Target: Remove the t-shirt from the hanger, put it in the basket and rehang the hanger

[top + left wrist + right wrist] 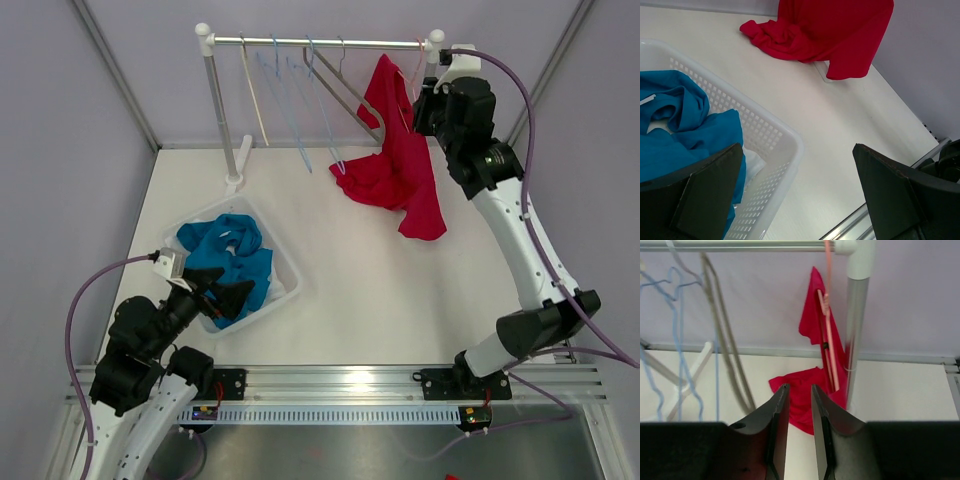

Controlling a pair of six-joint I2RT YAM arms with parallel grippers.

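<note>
Half the red t-shirt (400, 170) trails on the counter (380, 290) because the pink hanger (829, 340) holds its top; right tool (799, 395) narrow, empty; left tool (797, 165) wide.

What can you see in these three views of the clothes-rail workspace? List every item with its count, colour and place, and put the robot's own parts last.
red cotton t-shirt: one, red, hung at the rail's right end, lower part heaped on the table
thin pink hanger: one, pink, carrying the red t-shirt
clothes rail with metal bar and white posts: one, silver and white, at the far edge
empty wire hangers: about four, pale blue and grey, on the bar left of the t-shirt
white perforated plastic basket: one, white, near left
blue t-shirt: one, blue, crumpled in the basket
white table: one, white, under everything
left pincer: one, black, wide open over the basket
right pincer: one, black, by the rail's right post, jaws narrowly apart, holding nothing
</note>
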